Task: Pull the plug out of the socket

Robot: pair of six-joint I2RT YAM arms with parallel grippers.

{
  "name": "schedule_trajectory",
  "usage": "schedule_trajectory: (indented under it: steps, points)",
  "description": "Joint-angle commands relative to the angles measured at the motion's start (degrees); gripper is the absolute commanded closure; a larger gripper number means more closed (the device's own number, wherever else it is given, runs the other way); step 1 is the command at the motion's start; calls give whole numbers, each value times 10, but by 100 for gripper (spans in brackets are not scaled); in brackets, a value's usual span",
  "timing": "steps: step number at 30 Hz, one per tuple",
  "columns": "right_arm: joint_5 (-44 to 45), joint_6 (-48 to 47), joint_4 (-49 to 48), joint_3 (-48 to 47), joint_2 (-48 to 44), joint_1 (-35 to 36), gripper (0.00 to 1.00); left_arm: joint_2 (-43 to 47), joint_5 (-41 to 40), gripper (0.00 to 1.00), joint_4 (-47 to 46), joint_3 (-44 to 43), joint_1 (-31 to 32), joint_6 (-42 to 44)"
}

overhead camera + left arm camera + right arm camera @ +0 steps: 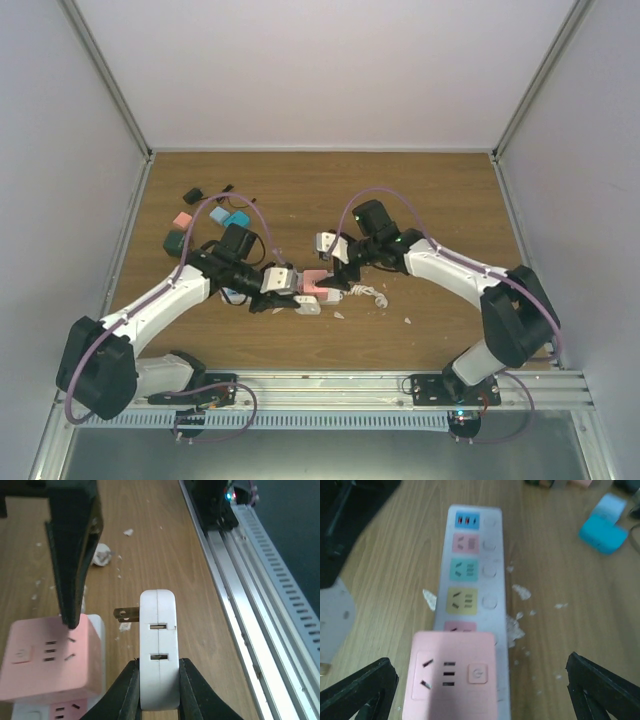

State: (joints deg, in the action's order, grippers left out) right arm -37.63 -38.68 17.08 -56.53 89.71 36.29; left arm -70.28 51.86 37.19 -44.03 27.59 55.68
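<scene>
Plug (158,630) is sitting clamped in the left gripper (159,665), prongs (126,613) hanging clear of the socket (492,600) lying on the table (570,605). The right gripper (477,665) is hovering wide open above it, probably for bracing.

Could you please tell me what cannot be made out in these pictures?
Top view: the power strip is mostly hidden under the left gripper and its arm.
Left wrist view: the white plug's sides are partly hidden by the gripper fingers.
Right wrist view: the pink cube covers the strip's near end; far sockets blur.
</scene>
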Motion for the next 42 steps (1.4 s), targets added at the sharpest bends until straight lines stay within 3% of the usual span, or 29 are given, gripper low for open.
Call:
schedule_trajectory:
  steps: [1,9,19,35,42]
  points:
    - [-31,9,38,-48,-51,-15,6,12,69,100,8,-39,-45,-40]
    - [-64,28,86,-62,-121,-37,2,6,133,100,-30,-86,-137,-122]
    - [-137,89,74,-45,-133,-25,4,33,135,100,-157,-64,-141,-233]
    - [-164,111,54,-62,-97,-12,9,35,143,100,-149,-64,-128,-221]
    - [-183,107,55,-65,-90,4,17,31,137,100,-162,-63,-125,-230]
